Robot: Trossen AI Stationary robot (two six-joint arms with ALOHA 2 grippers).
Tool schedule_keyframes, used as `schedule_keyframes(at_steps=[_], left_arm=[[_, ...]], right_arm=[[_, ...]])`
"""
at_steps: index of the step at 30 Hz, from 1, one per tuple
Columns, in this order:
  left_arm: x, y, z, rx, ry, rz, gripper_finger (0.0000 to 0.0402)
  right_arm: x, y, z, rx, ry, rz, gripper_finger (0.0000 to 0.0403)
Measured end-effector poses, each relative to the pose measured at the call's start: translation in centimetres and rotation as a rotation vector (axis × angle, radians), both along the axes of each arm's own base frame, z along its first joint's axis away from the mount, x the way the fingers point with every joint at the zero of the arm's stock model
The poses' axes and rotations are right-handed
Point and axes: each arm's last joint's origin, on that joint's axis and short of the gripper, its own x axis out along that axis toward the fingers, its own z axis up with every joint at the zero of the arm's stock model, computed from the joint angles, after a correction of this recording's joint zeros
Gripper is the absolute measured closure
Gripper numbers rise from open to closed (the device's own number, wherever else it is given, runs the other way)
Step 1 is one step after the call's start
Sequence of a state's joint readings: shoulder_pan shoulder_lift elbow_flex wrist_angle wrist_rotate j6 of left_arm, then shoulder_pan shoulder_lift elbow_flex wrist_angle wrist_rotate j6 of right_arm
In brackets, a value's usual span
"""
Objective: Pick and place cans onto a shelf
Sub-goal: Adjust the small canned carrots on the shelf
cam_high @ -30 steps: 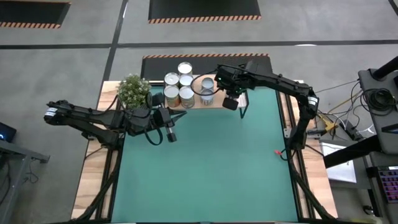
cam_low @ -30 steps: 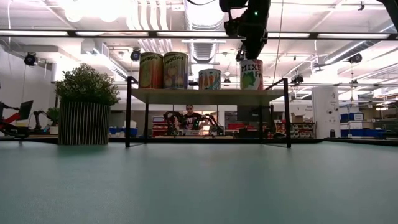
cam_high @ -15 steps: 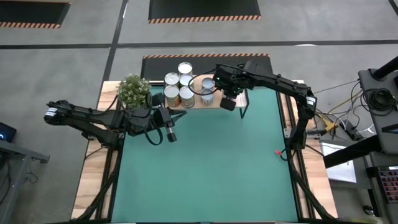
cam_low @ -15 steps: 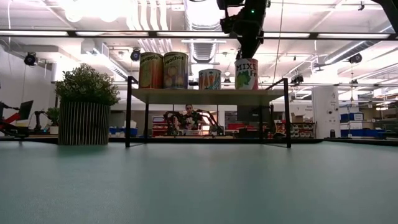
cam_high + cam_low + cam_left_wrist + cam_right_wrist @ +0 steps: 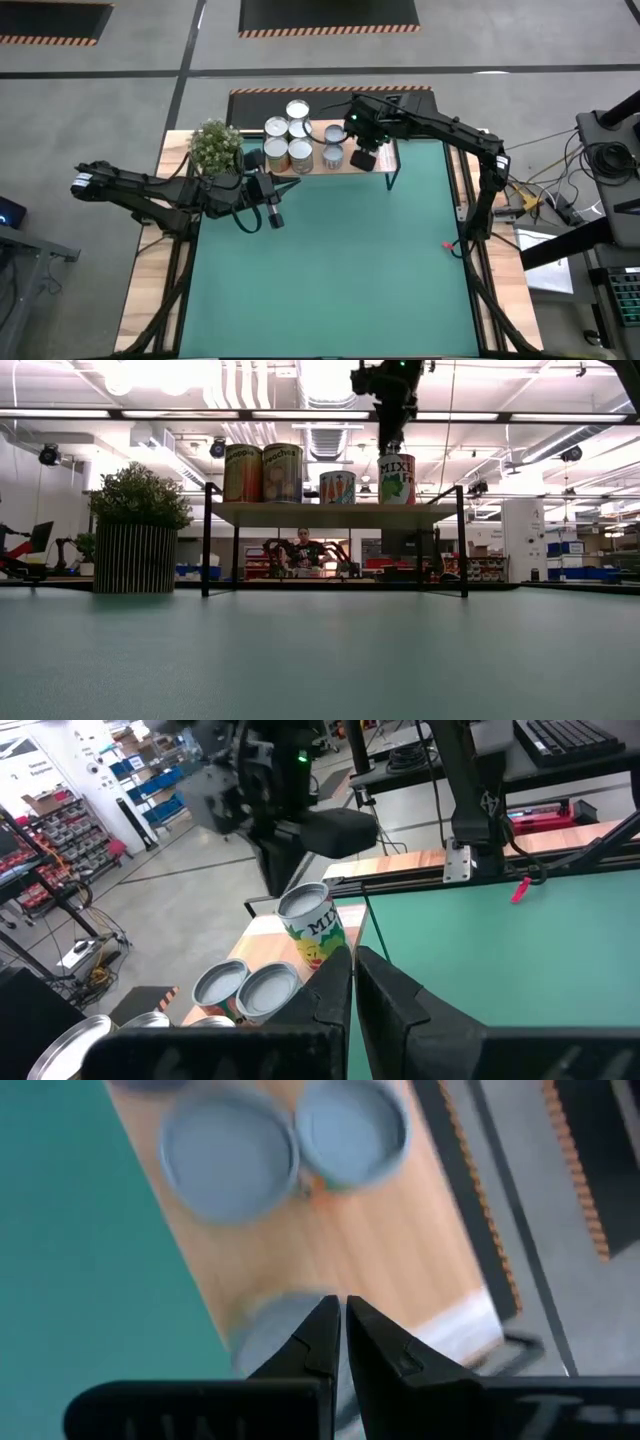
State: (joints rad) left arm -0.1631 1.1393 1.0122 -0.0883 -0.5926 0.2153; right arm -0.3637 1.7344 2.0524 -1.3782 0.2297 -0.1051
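Left gripper (image 5: 275, 212) waits in front of the shelf (image 5: 385, 160), out over the green table (image 5: 340, 270), fingers pressed together, holding nothing. Right gripper (image 5: 340, 1342) hovers just above the can (image 5: 397, 479) at the shelf's right end, fingers closed to a thin slit and apart from it, nothing held. Farther along the shelf the other cans (image 5: 285, 140) stand clustered toward the potted plant (image 5: 215, 145); no can shows on the table, so by my reading the placing is done or nearly done.
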Motion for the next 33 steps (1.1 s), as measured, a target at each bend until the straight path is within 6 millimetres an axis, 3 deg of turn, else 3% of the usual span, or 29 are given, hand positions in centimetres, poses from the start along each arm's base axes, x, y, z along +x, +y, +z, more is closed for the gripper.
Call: schedule_keyframes(at_steps=[9, 18, 33], left_arm=[[0.0, 0.0, 0.0, -0.001, -0.002, -0.004, 0.0402], [0.0, 0.0, 0.0, -0.001, -0.002, -0.004, 0.0402], [0.0, 0.0, 0.0, 0.000, 0.002, -0.003, 0.0402]], right_arm=[[2.8, 0.1, 0.2, 0.018, -0.204, 0.146, 0.0390], [6.2, -0.1, -3.6, 0.027, -0.127, 0.268, 0.0390], [7.0, -0.4, -5.2, 0.043, -0.079, 0.277, 0.0390]])
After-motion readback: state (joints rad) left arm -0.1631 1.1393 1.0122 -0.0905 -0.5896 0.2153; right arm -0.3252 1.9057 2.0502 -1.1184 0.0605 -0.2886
